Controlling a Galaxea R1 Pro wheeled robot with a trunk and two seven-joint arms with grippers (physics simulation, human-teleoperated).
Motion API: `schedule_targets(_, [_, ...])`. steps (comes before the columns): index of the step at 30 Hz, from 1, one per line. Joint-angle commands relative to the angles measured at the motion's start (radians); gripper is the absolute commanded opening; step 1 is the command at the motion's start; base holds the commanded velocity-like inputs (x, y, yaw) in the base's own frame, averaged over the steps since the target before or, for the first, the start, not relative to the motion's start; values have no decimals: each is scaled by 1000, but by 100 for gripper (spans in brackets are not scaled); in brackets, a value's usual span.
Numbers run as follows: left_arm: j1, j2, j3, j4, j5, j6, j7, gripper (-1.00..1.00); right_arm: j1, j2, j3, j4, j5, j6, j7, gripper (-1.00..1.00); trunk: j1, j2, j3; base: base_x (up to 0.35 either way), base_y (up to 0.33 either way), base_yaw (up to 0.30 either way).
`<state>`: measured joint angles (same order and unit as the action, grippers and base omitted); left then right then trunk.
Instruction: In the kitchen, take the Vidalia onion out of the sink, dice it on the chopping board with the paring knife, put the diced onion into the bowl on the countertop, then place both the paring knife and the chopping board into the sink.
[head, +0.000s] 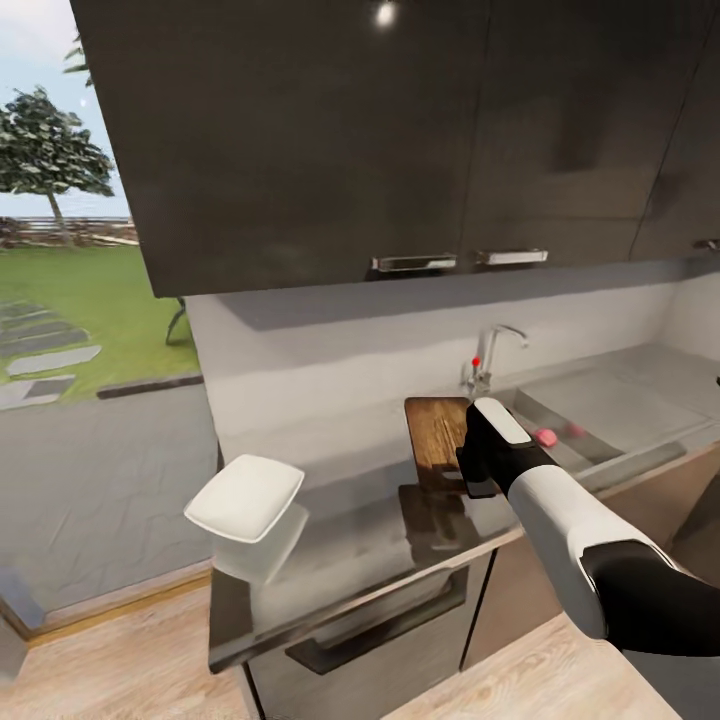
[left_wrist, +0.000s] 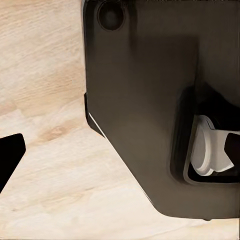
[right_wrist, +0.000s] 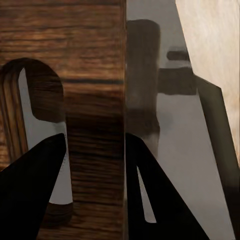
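Your right gripper (right_wrist: 95, 187), fingers closed and holding the board, straddles the chopping board (right_wrist: 90, 65) edge beside its handle slot

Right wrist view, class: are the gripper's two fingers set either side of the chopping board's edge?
Yes. The right gripper holds the chopping board, one finger in its handle hole, the other against its outer edge.
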<state>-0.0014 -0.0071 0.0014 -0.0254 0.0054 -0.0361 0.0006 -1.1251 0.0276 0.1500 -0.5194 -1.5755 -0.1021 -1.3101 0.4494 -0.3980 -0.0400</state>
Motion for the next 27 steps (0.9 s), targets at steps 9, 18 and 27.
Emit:
schedule_targets(9, [0,-1,0,-1,1,-2,0,100,-1,-2,8,-1,-9,-10,-1,-100,1,-2,3,0,-312,270])
schedule_targets(18, [0,-1,0,-1,0,-2,-1,100,-1,-2,8,-1,-9,-10,-1,-100,1,-2,7,0,-312,271])
schedule_targets(27, [0,-1,0,-1,0,-2,-1,100,-1,-2,9,-1,-8,-7,-1,-100,1,-2,9,0,-312,272])
